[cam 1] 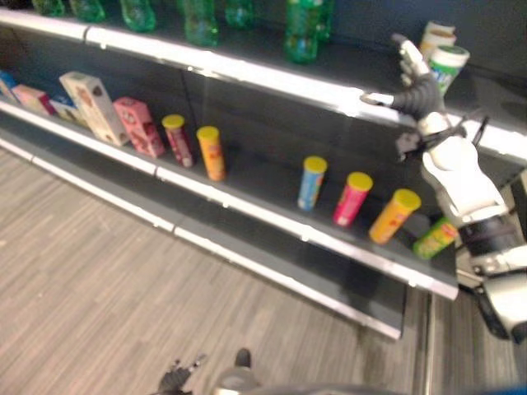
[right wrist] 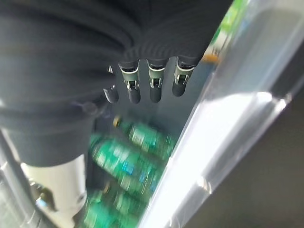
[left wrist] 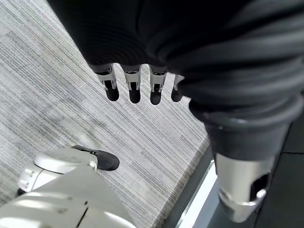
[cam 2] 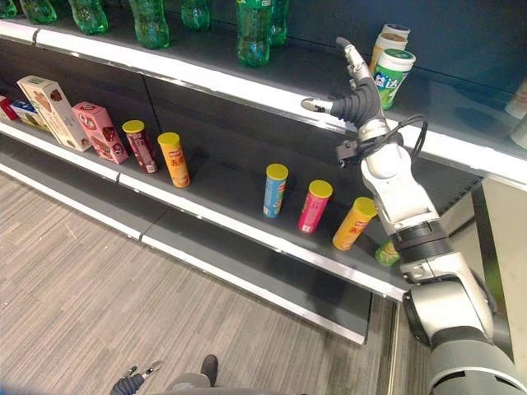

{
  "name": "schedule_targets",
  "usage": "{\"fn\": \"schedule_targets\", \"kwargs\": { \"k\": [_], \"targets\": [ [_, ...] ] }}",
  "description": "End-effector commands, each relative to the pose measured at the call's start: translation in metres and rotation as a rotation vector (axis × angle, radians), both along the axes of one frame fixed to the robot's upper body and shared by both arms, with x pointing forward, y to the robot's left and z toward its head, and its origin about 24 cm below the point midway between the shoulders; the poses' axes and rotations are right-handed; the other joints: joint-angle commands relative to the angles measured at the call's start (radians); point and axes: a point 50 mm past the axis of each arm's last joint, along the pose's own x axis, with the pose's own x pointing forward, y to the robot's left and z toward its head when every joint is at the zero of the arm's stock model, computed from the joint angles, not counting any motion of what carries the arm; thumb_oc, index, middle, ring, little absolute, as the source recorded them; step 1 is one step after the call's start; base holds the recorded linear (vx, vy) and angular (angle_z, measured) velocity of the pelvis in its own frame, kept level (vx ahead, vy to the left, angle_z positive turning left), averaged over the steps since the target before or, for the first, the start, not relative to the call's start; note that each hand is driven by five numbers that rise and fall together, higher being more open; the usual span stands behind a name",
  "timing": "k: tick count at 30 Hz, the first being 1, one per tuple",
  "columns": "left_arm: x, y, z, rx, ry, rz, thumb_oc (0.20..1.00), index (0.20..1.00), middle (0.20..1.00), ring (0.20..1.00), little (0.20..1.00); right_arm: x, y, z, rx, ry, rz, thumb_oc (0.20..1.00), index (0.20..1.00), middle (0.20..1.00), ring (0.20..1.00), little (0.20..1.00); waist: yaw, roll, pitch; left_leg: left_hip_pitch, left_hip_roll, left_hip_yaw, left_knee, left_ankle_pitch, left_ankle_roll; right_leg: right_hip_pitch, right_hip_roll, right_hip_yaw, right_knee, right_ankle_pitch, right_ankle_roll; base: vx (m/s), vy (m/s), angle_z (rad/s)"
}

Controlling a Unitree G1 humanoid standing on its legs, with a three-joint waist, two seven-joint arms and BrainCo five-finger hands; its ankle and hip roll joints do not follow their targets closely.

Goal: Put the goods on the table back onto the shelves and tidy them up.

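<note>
My right hand (cam 2: 356, 99) is raised to the upper shelf (cam 2: 247, 86), open, fingers straight and thumb spread, holding nothing. It sits just left of a white canister with a green label (cam 2: 393, 76); a second canister (cam 2: 389, 41) stands behind that one. In the right wrist view its fingers (right wrist: 152, 85) point along the shelf towards green bottles (right wrist: 133, 156). My left hand (cam 1: 175, 377) hangs low over the floor, and its fingers (left wrist: 133, 88) are straight and empty.
On the middle shelf (cam 2: 230, 226) stand a blue tube (cam 2: 275, 190), a pink tube (cam 2: 314, 206) and an orange tube (cam 2: 354, 223), with a green one (cam 2: 387, 251) standing at the right end. Further left are two tubes (cam 2: 156, 152) and boxes (cam 2: 51, 111). Green bottles (cam 2: 253, 33) line the top shelf.
</note>
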Motion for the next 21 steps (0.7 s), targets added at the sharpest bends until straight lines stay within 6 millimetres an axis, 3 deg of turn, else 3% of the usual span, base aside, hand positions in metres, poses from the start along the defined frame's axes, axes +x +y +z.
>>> {"fn": "schedule_targets", "kwargs": {
  "k": [1, 7, 10, 12, 13, 14, 21],
  "targets": [
    [0.011, 0.014, 0.007, 0.048, -0.033, -0.088, 1.0, 1.0, 1.0, 1.0, 1.0, -0.016, 0.009, 0.027, -0.003, -0.083, 0.179, 1.0, 1.0, 1.0, 1.0, 1.0, 0.033, -0.018, -0.017, 0.075, 0.045, 0.039, 0.001, -0.143, -0.059, -0.018, -0.07, -0.002, 0.014, 0.007, 0.038, 0.0, 0.0, 0.0],
    [0.011, 0.014, 0.007, 0.048, -0.033, -0.088, 1.0, 1.0, 1.0, 1.0, 1.0, -0.016, 0.009, 0.027, -0.003, -0.083, 0.179, 1.0, 1.0, 1.0, 1.0, 1.0, 0.033, -0.018, -0.017, 0.075, 0.045, 0.039, 0.001, -0.143, -0.059, -0.018, -0.07, -0.002, 0.014, 0.007, 0.038, 0.0, 0.0, 0.0],
    [0.01, 0.014, 0.007, 0.042, -0.033, -0.089, 1.0, 1.0, 1.0, 1.0, 1.0, -0.023, 0.013, 0.032, -0.017, -0.101, 0.227, 1.0, 1.0, 1.0, 1.0, 1.0, 0.033, -0.019, -0.019, 0.074, 0.046, 0.038, 0.001, -0.142, -0.06, -0.018, -0.069, -0.004, 0.014, 0.007, 0.039, 0.0, 0.0, 0.0],
    [0.011, 0.014, 0.007, 0.037, -0.039, -0.091, 1.0, 1.0, 1.0, 1.0, 1.0, -0.039, 0.019, 0.042, 0.034, -0.137, 0.341, 1.0, 1.0, 1.0, 1.0, 1.0, 0.032, -0.021, -0.021, 0.073, 0.047, 0.038, 0.001, -0.142, -0.061, -0.02, -0.069, -0.006, 0.014, 0.007, 0.04, 0.0, 0.0, 0.0],
    [0.011, 0.012, 0.006, 0.033, -0.035, -0.092, 1.0, 1.0, 1.0, 1.0, 1.0, -0.048, 0.024, 0.049, 0.112, -0.165, 0.422, 1.0, 1.0, 1.0, 1.0, 1.0, 0.033, -0.022, -0.024, 0.071, 0.046, 0.037, 0.001, -0.143, -0.061, -0.021, -0.069, -0.006, 0.014, 0.008, 0.041, 0.04, 0.051, 0.0],
    [0.015, 0.011, 0.006, 0.031, -0.036, -0.111, 1.0, 1.0, 1.0, 1.0, 1.0, -0.07, 0.017, 0.078, 0.471, -0.346, 0.572, 1.0, 1.0, 1.0, 1.0, 1.0, 0.056, -0.039, -0.038, 0.068, 0.046, 0.032, 0.003, -0.147, -0.057, -0.023, -0.07, -0.007, 0.015, 0.008, 0.042, 0.04, 0.049, 0.0],
    [0.017, 0.017, 0.009, 0.04, -0.044, -0.129, 1.0, 1.0, 1.0, 1.0, 1.0, -0.096, 0.001, 0.106, 0.549, -0.544, 0.582, 1.0, 1.0, 1.0, 1.0, 1.0, 0.073, -0.076, -0.049, 0.066, 0.044, 0.029, 0.004, -0.153, -0.055, -0.027, -0.069, -0.004, 0.021, 0.003, 0.04, 0.02, 0.013, 0.02]
  ]
}}
